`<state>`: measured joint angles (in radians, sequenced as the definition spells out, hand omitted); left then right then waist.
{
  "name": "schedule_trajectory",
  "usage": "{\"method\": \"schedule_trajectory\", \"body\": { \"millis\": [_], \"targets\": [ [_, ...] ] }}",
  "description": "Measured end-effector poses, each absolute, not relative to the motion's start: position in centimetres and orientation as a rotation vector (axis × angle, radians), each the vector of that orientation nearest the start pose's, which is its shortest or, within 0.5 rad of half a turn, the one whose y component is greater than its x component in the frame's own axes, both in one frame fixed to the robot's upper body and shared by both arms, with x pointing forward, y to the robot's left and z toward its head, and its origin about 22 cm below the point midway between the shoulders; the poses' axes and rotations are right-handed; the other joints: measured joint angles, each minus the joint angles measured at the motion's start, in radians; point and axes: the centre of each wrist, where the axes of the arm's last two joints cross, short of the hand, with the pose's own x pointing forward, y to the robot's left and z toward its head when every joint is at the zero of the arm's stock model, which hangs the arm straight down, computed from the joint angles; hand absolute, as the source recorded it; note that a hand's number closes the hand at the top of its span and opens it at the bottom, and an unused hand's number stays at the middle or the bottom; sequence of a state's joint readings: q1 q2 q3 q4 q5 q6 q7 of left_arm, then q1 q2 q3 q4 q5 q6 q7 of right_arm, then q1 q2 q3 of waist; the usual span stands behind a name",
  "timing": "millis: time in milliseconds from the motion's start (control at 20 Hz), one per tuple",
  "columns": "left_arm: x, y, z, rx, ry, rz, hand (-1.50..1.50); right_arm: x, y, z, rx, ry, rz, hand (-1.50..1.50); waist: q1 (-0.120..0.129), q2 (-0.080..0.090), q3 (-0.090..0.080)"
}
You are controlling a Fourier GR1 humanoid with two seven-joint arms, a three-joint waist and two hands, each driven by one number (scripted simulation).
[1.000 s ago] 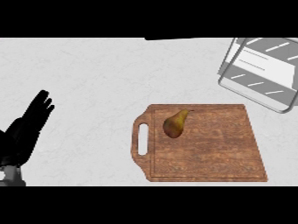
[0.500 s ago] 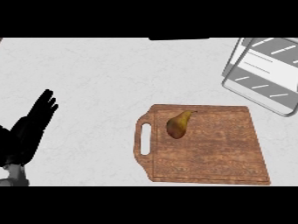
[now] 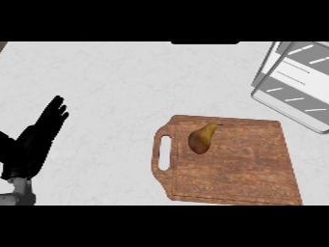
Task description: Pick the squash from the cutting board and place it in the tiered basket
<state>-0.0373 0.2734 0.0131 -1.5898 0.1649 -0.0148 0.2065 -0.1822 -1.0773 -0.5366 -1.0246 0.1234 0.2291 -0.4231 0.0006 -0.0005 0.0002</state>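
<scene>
Fingers of the left hand (image 3: pixel 26 144) stand straight and spread, holding nothing, at the near left of the counter (image 3: pixel 124 82), well apart from everything the task concerns; this hand looks to be resting, thumb out to the left. No right hand shows in the head view. By my reading the task is at its very start: the pick has not begun, since the squash (image 3: pixel 201 138) lies untouched on the cutting board (image 3: pixel 245 169). Rectangular and of brown, grained wood, the board has rounded corners and a slot handle cut through its left end. It lies flat at the near right of the pale, faintly mottled counter. On the board's far left part, just right of the handle slot, the squash lies on its side, a small pear-shaped thing with a smooth yellow-brown skin, its narrow neck pointing far and right. Farther off at the far right stands the tiered basket (image 3: pixel 295 103), a frame of thin grey wire with pale trays, seen from above and partly cut by the view's edge, apart from the board. The next move calls for a hand to come over the board, close round the squash's thicker end and lift it clear.
</scene>
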Motion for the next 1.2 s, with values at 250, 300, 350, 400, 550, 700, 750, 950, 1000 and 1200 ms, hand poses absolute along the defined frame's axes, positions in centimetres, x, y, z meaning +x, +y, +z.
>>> {"method": "schedule_trajectory", "body": {
  "millis": [250,300,350,400,550,700,750,950,1000,1200],
  "targets": [
    [25.4,28.9,3.0,0.077,-1.421,-0.097,0.0,24.3,-53.8,24.9,-1.037,-1.635,0.558,1.5,0.006,0.001,-0.001],
    [25.6,28.9,3.1,0.073,-1.422,-0.099,0.0,25.2,-52.9,25.1,-1.031,-1.637,0.558,1.5,0.008,0.001,-0.001],
    [25.5,29.0,2.9,0.073,-1.421,-0.103,0.0,26.0,-51.9,25.3,-1.025,-1.635,0.559,1.5,0.01,0.001,-0.001],
    [25.5,28.8,2.9,0.068,-1.419,-0.104,0.0,26.7,-51.0,25.6,-1.017,-1.631,0.555,1.5,0.011,0.001,-0.001],
    [26.0,28.6,2.8,0.061,-1.418,-0.104,0.0,28.8,-48.9,26.1,-0.999,-1.624,0.545,1.5,0.013,0.002,-0.001],
    [26.2,28.7,2.9,0.056,-1.415,-0.101,0.0,30.7,-47.1,26.6,-0.99,-1.611,0.543,1.5,0.015,0.003,-0.001],
    [26.2,29.0,2.9,0.058,-1.415,-0.102,0.0,31.3,-46.5,26.5,-0.987,-1.603,0.544,1.5,0.015,0.003,-0.001],
    [26.0,28.6,3.5,0.06,-1.417,-0.102,0.0,33.2,-44.2,26.0,-0.972,-1.559,0.547,1.5,0.014,0.002,-0.001],
    [26.1,28.7,3.7,0.062,-1.42,-0.098,0.0,33.7,-44.0,25.9,-0.972,-1.546,0.545,1.5,0.015,0.002,-0.001],
    [25.7,28.9,3.3,0.064,-1.422,-0.1,0.0,34.9,-43.2,25.4,-0.979,-1.515,0.547,1.5,0.009,-0.006,-0.006]
  ]
}}
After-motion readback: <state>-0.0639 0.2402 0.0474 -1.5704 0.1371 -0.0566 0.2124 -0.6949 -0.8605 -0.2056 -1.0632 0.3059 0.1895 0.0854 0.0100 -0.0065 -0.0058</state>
